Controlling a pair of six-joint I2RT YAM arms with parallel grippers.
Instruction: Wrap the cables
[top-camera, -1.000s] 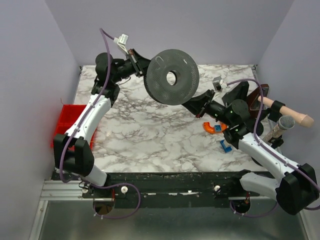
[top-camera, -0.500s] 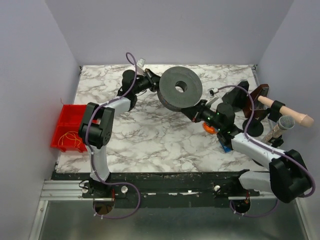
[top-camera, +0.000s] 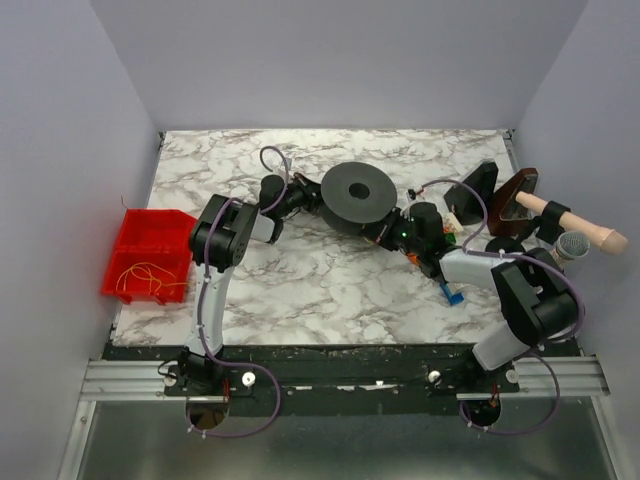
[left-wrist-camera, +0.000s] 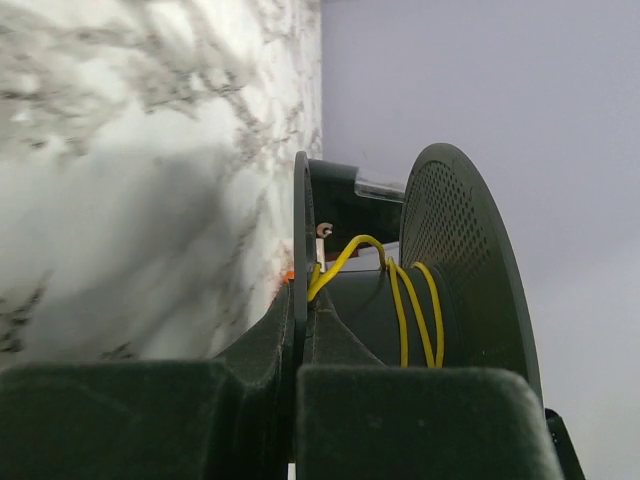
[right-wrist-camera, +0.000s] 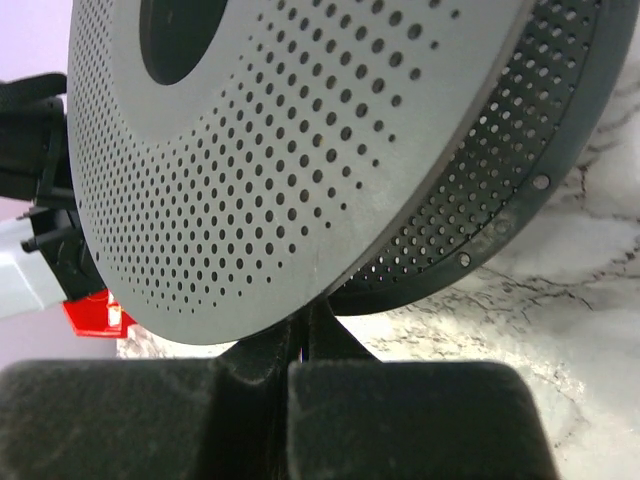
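We see the cables (left-wrist-camera: 398, 315) as a few turns of thin yellow wire around the hub of a dark perforated spool (top-camera: 357, 194), with one strand arching toward the nearer flange. More of the yellow wire lies in loose loops inside the red bin (top-camera: 150, 222) at the left edge of the desk (top-camera: 300, 285). The spool is near the middle of the desk, toward the far edge; we cannot tell whether it touches the surface. The left gripper (top-camera: 312, 198) pinches a thin flange from the left, and the right gripper (top-camera: 385, 230) reaches in between the flanges from the right. A blue piece (top-camera: 452, 293) lies toward the right edge.
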